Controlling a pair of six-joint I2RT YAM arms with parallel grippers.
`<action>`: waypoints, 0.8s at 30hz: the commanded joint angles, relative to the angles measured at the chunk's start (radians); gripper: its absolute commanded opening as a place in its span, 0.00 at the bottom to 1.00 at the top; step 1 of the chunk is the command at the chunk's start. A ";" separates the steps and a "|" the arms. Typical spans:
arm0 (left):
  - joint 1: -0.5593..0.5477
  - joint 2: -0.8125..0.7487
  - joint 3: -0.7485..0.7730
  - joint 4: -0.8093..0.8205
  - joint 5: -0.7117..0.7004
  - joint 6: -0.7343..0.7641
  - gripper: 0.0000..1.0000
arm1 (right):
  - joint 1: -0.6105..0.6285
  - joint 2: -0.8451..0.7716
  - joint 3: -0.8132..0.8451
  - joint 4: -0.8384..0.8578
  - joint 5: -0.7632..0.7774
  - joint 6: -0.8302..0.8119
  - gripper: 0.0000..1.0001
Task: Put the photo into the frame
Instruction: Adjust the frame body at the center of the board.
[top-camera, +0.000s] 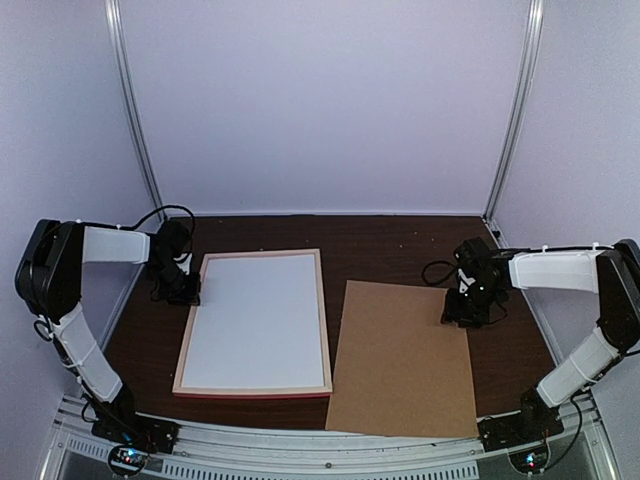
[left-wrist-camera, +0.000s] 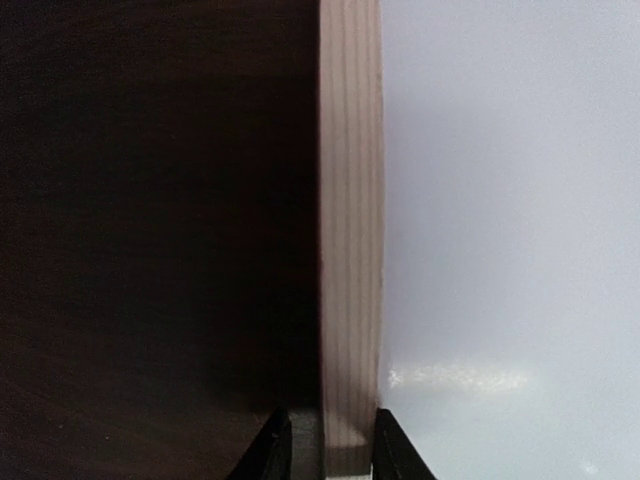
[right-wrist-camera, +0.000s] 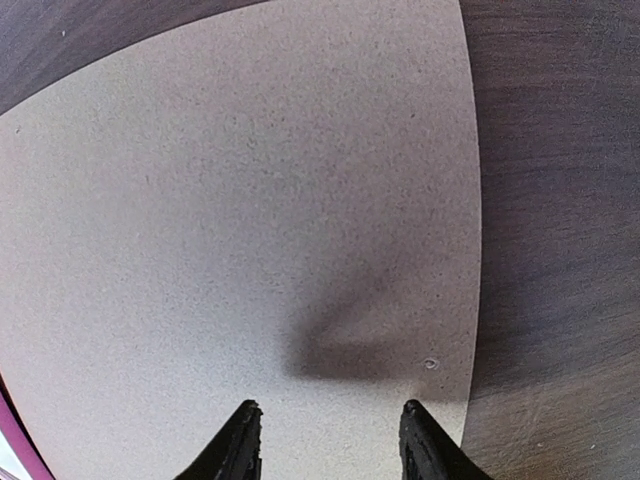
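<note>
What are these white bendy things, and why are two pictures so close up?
The white bendy things are robot arms, a left arm and a right arm, bolted to a dark table. The big picture comes from a camera above them. The other two come from little cameras on the wrists, so black fingertips show at the bottom. On the table lie a pink frame, filled by a white sheet, and a brown board beside it. The left fingers sit either side of the frame's pale wooden edge and stand open around it. The right fingers are open above the board, holding nothing.
</note>
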 joint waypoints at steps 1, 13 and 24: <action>0.002 0.012 -0.003 0.031 0.004 0.005 0.28 | -0.007 -0.013 -0.022 0.028 -0.010 0.014 0.47; 0.003 0.072 0.076 0.013 -0.115 0.026 0.18 | -0.008 -0.012 -0.029 0.022 0.007 0.007 0.47; 0.003 0.052 0.138 0.027 -0.117 -0.004 0.41 | -0.018 -0.051 -0.013 -0.063 0.102 -0.024 0.48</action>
